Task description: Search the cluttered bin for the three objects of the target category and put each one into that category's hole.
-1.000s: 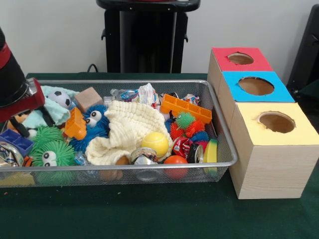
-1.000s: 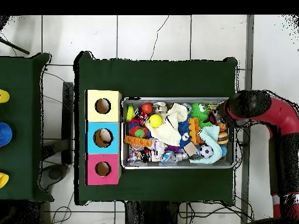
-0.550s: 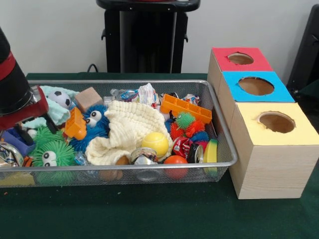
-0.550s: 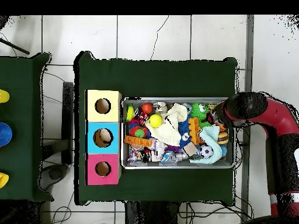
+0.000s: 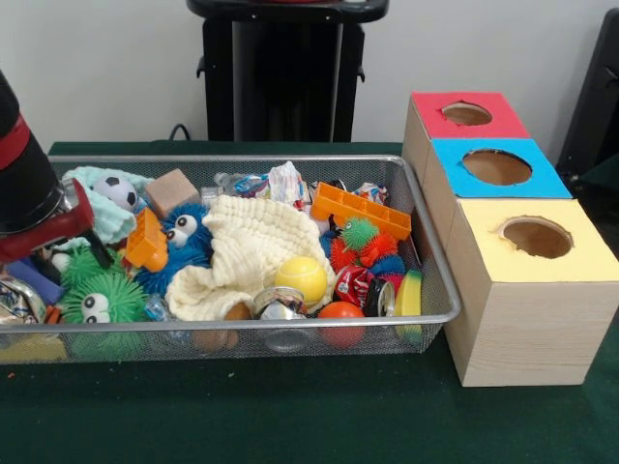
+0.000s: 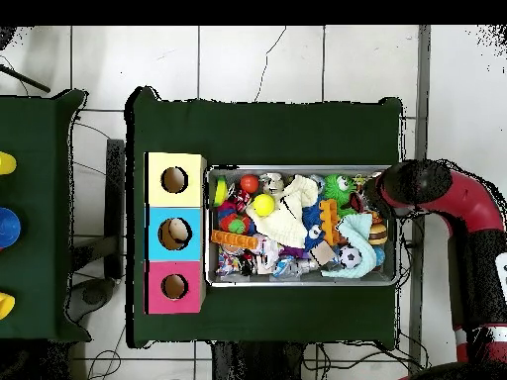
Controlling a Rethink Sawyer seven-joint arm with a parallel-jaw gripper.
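Table: 1 dark green cloth-covered table (image 5: 290, 416), w/ a wire bin and a row of boxes on it.
Bin: 1 silver mesh bin (image 5: 290, 340), full of mixed toys and scraps.
Near row in bin: 1 orange ball (image 5: 340, 314), 1 crushed silver can (image 5: 279, 304), 1 red can (image 5: 354, 284), 1 yellow-green sponge (image 5: 410, 293) at the box end.
Fuzzy toys: 2 w/ googly eyes, 1 green (image 5: 102, 300) at the near rail, 1 blue (image 5: 179, 242) behind it.
Balls: 1 yellow ball (image 5: 302, 276) resting vs. the cream cloth; 1 small soccer ball (image 5: 120, 192) at the far end.
Spiky balls: 3 small ones in a cluster (image 5: 363, 242), teal, red, orange.
Cloth: 1 cream knit cloth (image 5: 247, 253), crumpled mid-bin; 1 pale teal cloth (image 5: 97, 217) under the soccer ball.
Orange plastic: 2 pcs, a long tray (image 5: 360, 210) by the box end, a small truck (image 5: 146, 242) by the blue toy.
Block: 1 tan wooden cube (image 5: 172, 191) near the far rail.
Boxes: 3 wooden boxes side by side next to the bin, each w/ 1 round hole: yellow top (image 5: 537, 237) nearest, blue (image 5: 496, 166) mid, red (image 5: 466, 113) farthest.
Blue hole: overhead shows 1 pale item inside (image 6: 176, 233); the other 2 holes look dark.
Arm: 1 red and black arm (image 5: 29, 184) reaching down into the bin end away from the boxes.
Gripper: (image 6: 368, 198) low among the toys; it is released, not clenched.
Target items: category not identifiable; all candidates lie in the bin.
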